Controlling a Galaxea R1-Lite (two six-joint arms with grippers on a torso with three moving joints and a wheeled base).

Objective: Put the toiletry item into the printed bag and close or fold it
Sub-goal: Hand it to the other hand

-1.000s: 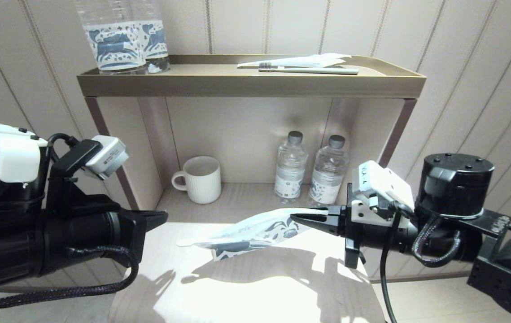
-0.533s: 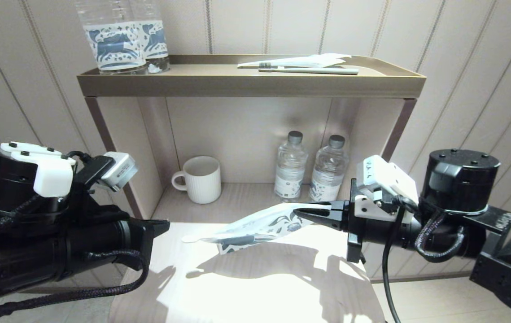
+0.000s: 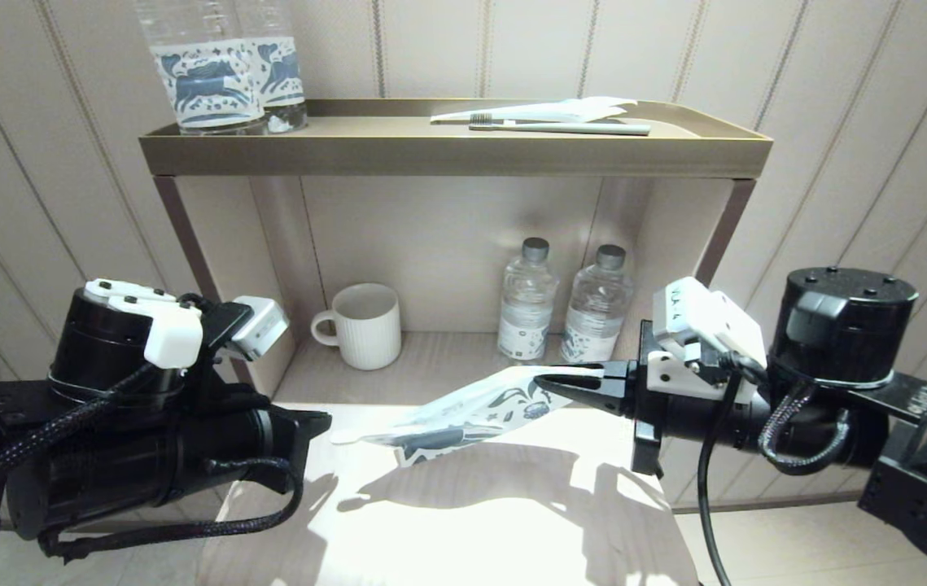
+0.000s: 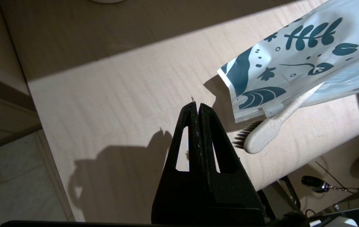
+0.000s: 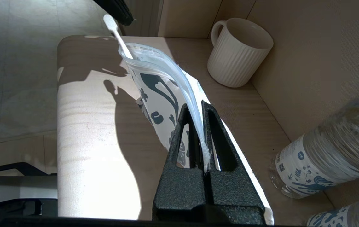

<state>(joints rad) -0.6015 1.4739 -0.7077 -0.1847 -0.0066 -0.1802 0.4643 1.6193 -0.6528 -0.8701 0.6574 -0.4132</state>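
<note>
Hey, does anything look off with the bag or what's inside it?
Yes. The toothbrush pokes out of the printed bag's open end, bristle head exposed, so it isn't fully in. The right gripper holds the bag above the table.

A white printed bag [image 3: 471, 411] patterned with dark teal-blue leaves and flowers, a cream-white toothbrush [image 4: 269, 126] with dark bristles, a ribbed off-white mug [image 3: 365, 325], black grippers, clear bottles [image 3: 223, 65] with blue-and-white horse labels, pale wood shelf [image 3: 447, 521]
</note>
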